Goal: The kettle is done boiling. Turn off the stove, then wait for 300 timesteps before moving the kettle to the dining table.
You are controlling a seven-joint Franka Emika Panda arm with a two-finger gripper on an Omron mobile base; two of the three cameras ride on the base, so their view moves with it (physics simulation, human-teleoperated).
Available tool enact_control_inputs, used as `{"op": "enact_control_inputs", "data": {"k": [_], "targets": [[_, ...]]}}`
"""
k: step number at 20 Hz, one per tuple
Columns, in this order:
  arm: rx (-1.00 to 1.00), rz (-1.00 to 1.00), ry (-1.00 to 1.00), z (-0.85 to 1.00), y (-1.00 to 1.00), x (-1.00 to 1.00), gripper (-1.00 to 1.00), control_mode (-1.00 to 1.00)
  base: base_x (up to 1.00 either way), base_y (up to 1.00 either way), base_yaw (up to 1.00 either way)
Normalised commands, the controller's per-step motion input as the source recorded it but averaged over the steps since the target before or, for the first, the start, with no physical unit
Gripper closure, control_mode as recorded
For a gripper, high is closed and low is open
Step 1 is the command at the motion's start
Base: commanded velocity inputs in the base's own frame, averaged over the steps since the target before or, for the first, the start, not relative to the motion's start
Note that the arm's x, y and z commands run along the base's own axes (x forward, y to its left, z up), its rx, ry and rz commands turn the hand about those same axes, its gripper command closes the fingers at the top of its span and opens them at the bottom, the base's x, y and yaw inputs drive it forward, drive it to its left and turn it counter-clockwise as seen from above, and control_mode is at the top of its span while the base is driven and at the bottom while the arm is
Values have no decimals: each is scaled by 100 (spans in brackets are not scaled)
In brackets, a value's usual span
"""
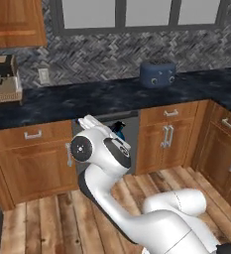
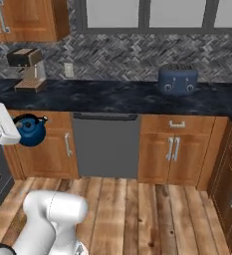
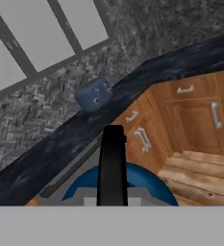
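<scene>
A: What sits on the counter [image 1: 112, 94]?

B: A boxy blue-grey toaster [image 1: 157, 74] stands toward the right, back against the grey herringbone backsplash [image 2: 122, 57]. Far to the left is a coffee machine [image 2: 28, 68] on a wooden base, with a pale wall outlet [image 2: 68, 69] just beside it.

A: And below the dark stone top?

B: A grey dishwasher [image 2: 106, 145] with a dark bar handle, set between wood cabinets [image 2: 173, 149] with pale metal pulls. More cabinets turn the corner at the right.

A: Anything above?

B: A window [image 2: 147, 14] with dark frames, and a wooden wall cupboard [image 2: 23, 20] to its left.

A: The floor?

B: Wood planks [image 2: 147, 214], worn-looking.
</scene>
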Motion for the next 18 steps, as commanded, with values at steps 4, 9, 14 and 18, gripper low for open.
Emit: {"op": "enact_control_inputs", "data": {"k": [4,9,14,18], "targets": [[0,0,0,0,0,0,100,100,-65,11,-57],[0,0,0,0,0,0,100,100,-63,10,-57],[0,0,0,0,0,0,100,100,-57,0,-55],[0,0,0,0,0,0,100,100,-64,-15,-48]]}}
